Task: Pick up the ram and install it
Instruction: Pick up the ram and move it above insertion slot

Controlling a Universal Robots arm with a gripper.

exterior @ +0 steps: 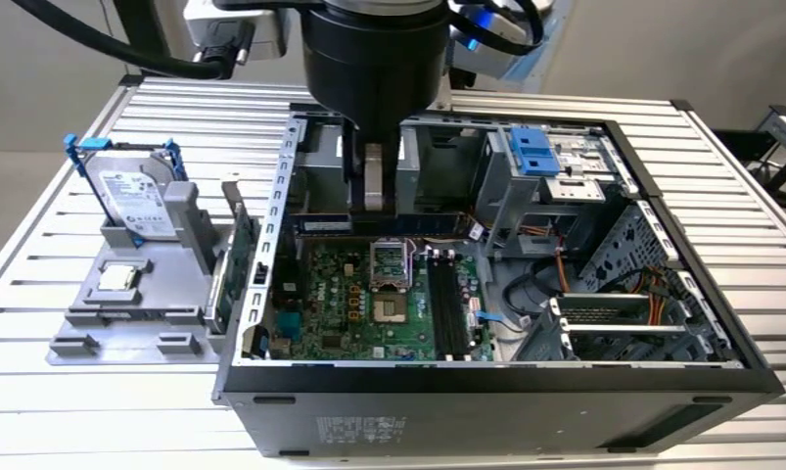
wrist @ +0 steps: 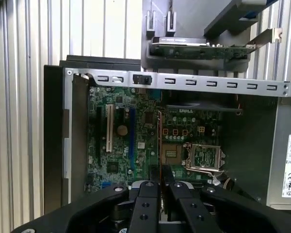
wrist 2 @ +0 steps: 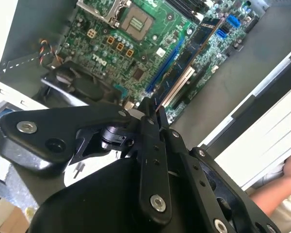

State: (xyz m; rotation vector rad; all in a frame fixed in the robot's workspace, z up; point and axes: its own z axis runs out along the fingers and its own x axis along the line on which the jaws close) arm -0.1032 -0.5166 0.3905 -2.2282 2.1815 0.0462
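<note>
First wrist view, hand (wrist: pixel 160 171) clamped on ram (wrist: pixel 159 138), above motherboard (wrist: pixel 117 167).

Occlusions and cut-offs
Exterior view, top centre: arm (exterior: pixel 373 49) cropped by upper edge. Below it, ram (exterior: pixel 432 222) mid-section hidden behind gripper (exterior: pixel 377 204). Second wrist view: a person's forearm (wrist 2: pixel 276 187), blurred, cropped at frame edge.
</note>
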